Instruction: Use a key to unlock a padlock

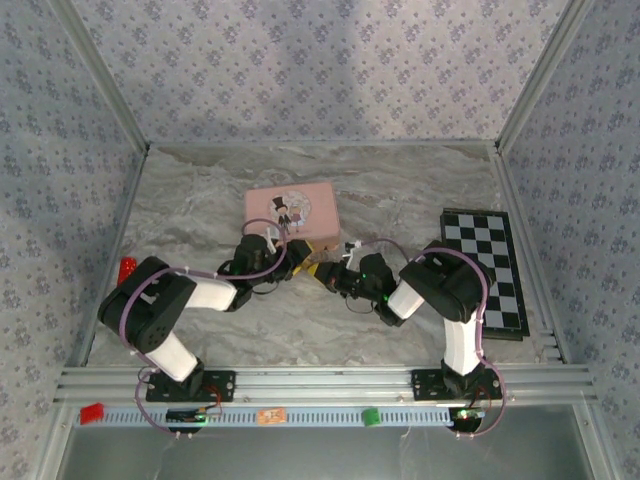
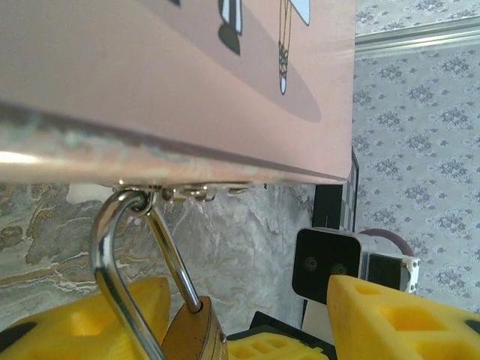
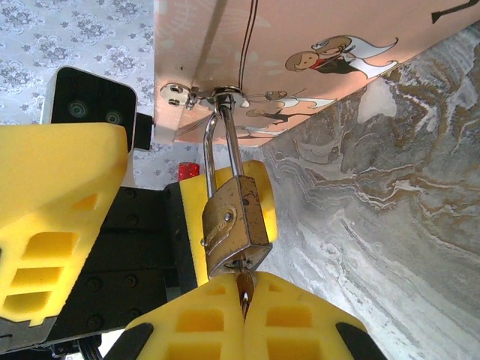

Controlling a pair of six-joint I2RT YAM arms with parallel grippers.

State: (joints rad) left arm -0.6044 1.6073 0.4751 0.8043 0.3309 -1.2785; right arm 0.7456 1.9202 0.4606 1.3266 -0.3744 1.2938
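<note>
Evidently small, stiff, light: padlock (image 3: 234,221) hung by its shackle (image 3: 212,150) from the tin's (image 3: 300,30) hasp (image 3: 225,94), likely free to swing. Right gripper (image 3: 246,315) pinched the key (image 3: 244,283) at the keyway underneath. Left gripper (image 2: 244,289) stood wide around the body; best hold judged its flat brass faces.

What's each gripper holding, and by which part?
The right gripper pinches the key by its outer end, just under the padlock. The left gripper is open, its fingers either side of the padlock body, clamping nothing.

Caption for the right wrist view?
Right hand pinches the key at the base of the padlock hanging from the pink tin.
</note>
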